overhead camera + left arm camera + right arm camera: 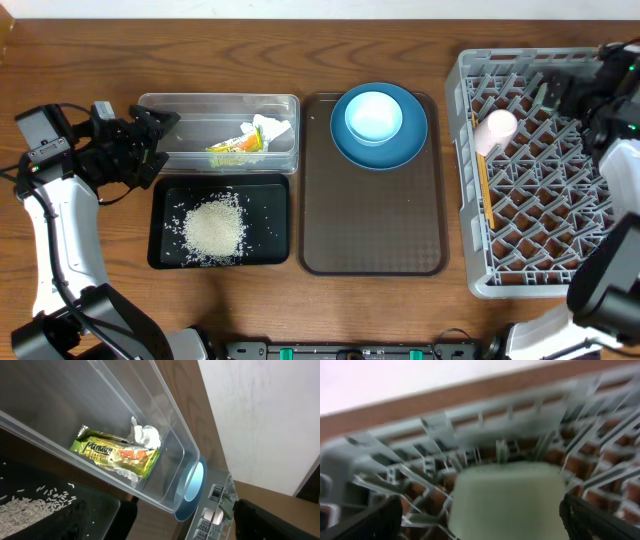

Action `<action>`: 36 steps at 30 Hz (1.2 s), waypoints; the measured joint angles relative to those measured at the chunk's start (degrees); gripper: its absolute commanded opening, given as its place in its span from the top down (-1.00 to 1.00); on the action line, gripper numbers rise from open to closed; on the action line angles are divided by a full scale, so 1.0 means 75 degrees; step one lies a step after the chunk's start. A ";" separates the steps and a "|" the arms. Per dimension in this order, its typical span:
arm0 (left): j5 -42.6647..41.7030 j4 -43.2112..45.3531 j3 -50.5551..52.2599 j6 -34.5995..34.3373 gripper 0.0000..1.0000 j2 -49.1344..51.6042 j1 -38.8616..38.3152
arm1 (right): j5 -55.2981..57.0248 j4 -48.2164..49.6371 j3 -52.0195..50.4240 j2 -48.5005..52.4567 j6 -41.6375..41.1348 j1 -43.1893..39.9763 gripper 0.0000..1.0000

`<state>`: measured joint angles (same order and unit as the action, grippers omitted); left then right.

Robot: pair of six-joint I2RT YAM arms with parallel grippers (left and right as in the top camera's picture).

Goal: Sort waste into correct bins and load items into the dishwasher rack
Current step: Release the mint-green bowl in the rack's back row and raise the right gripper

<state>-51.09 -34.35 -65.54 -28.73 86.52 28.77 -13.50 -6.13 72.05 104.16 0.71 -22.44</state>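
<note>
The clear tub (220, 100) holds the white napkin (272, 130) and the snack wrapper (235, 146); both also show in the left wrist view, the napkin (146, 435) and the wrapper (117, 455). My left gripper (160, 135) is open and empty at the tub's left end. Rice (213, 228) lies in the black tray (165, 200). The light-blue saucer (373, 117) sits on the dark-blue plate (400, 155). The grey rack (530, 230) holds the pink cup (497, 126) and chopsticks (485, 190). My right gripper (480, 520) is open around the mint-green bowl (505, 495) in the rack's far part.
The brown serving tray (370, 220) lies between the bins and the rack, with the plate at its far end. My right arm reaches over the rack's right side. The black tray sits right in front of the clear tub.
</note>
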 measured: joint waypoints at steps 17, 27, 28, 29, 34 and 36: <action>0.0000 0.0000 0.0000 0.0000 -0.88 0.0000 0.0000 | -0.0268 -0.0979 0.0000 -0.0679 -0.0449 -0.0015 -0.98; 0.0000 0.0000 0.0000 0.0000 -0.89 0.0000 0.0000 | -0.0813 -0.0866 0.0003 -0.1644 -0.0382 0.0321 -0.99; 0.0000 0.0000 0.0000 0.0000 -0.88 0.0000 0.0000 | -0.0836 -0.0860 0.0003 -0.1556 -0.0280 0.0405 -0.99; 0.0000 -0.0003 0.0000 0.0000 -0.88 0.0000 0.0000 | -0.0845 -0.0851 0.0003 -0.1480 -0.0213 0.0460 -0.99; 0.0000 0.0000 0.0000 0.0000 -0.88 0.0000 0.0000 | -0.0807 -0.0787 0.0003 -0.0714 0.0023 0.0635 -0.99; 0.0000 0.0000 0.0000 0.0000 -0.88 0.0000 0.0000 | -0.0662 -0.0819 0.0003 -0.0350 0.0058 0.0644 -0.99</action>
<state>-51.09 -34.35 -65.54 -28.73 86.52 28.77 -18.46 -12.27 72.07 101.54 1.15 -17.61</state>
